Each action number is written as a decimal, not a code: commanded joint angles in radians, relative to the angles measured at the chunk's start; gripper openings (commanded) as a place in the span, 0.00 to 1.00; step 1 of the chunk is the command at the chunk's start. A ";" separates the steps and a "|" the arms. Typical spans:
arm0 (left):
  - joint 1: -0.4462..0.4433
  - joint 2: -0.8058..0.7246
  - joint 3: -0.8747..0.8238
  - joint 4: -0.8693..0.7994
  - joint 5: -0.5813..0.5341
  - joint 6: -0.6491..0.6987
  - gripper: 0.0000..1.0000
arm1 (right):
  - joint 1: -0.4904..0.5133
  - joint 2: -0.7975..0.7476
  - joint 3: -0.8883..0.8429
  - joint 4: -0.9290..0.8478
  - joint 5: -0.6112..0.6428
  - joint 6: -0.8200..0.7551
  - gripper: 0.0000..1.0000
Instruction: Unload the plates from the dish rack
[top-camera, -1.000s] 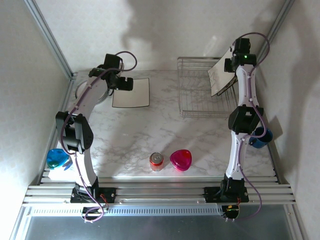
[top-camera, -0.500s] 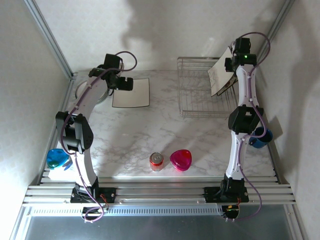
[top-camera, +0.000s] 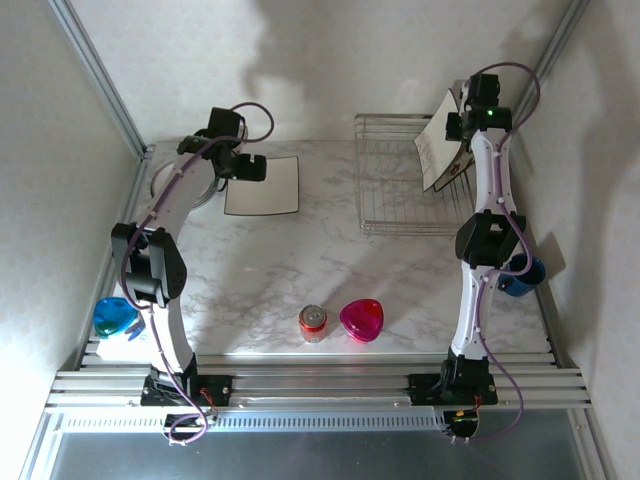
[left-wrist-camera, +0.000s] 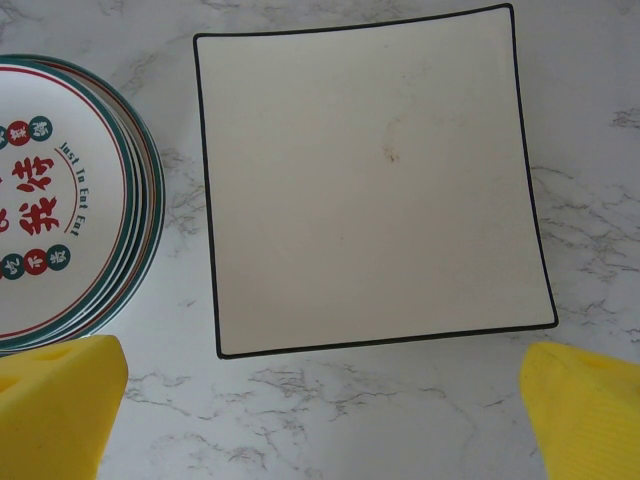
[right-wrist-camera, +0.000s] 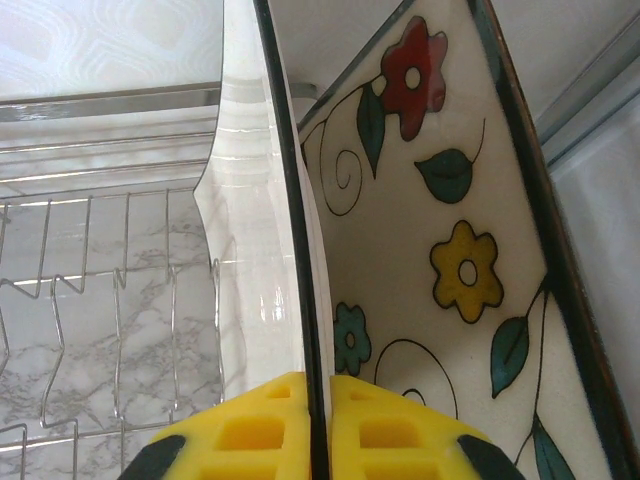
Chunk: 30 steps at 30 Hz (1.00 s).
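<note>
The wire dish rack (top-camera: 400, 180) stands at the back right of the table. A square cream plate (top-camera: 438, 152) leans tilted at its right end, and my right gripper (top-camera: 460, 126) is shut on its top edge. In the right wrist view the yellow fingers (right-wrist-camera: 250, 435) pinch the plate's dark rim (right-wrist-camera: 290, 200), with a floral, brown-rimmed face (right-wrist-camera: 430, 220) just to its right and rack wires (right-wrist-camera: 100, 300) below. My left gripper (left-wrist-camera: 320, 425) hangs open above another square plate (left-wrist-camera: 375, 180) lying flat on the table. A stack of round plates (left-wrist-camera: 60, 190) lies to its left.
A red can (top-camera: 313, 323) and a pink heart-shaped dish (top-camera: 361, 320) sit near the front middle. A blue cup (top-camera: 520, 275) is beside the right arm and a blue object (top-camera: 113, 315) at the front left. Walls close in behind the rack.
The right gripper has shut on the plate's edge and risen slightly with it, toward the back. The left arm has not moved.
</note>
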 joint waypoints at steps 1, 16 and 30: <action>0.003 -0.042 0.019 -0.023 -0.008 -0.010 1.00 | 0.007 0.033 0.008 -0.028 0.005 0.003 0.00; 0.003 -0.051 -0.017 -0.019 -0.004 -0.006 1.00 | 0.026 -0.117 -0.003 -0.037 0.099 0.049 0.00; 0.002 -0.100 -0.088 0.009 0.003 -0.016 1.00 | 0.043 -0.247 0.013 -0.004 0.171 0.010 0.00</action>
